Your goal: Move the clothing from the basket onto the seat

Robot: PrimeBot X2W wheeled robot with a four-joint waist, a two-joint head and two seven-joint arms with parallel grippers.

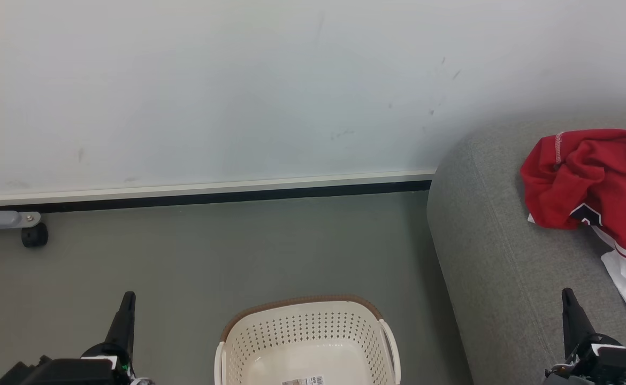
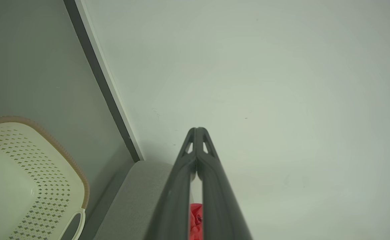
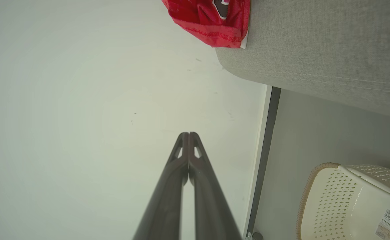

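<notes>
Red clothing (image 1: 596, 182) with white trim lies crumpled on the grey seat (image 1: 495, 256) at the right; it also shows as red clothing (image 3: 211, 20) on the seat (image 3: 315, 43) in the right wrist view. The cream basket (image 1: 307, 342) with a brown rim stands on the floor at bottom centre, and its visible bottom holds only a barcode label. My left gripper (image 1: 127, 297) is shut at the lower left, left of the basket, holding nothing. My right gripper (image 1: 567, 294) is shut over the seat's front, below the clothing, holding nothing. A red sliver of clothing (image 2: 195, 220) peeks between my left fingers (image 2: 181, 186).
A white wall (image 1: 211, 91) with a dark skirting strip runs behind the grey floor (image 1: 227, 251). At the far left stands a grey bar with a black caster wheel (image 1: 34, 235). The basket (image 2: 25, 180) sits close to the seat (image 2: 138, 193).
</notes>
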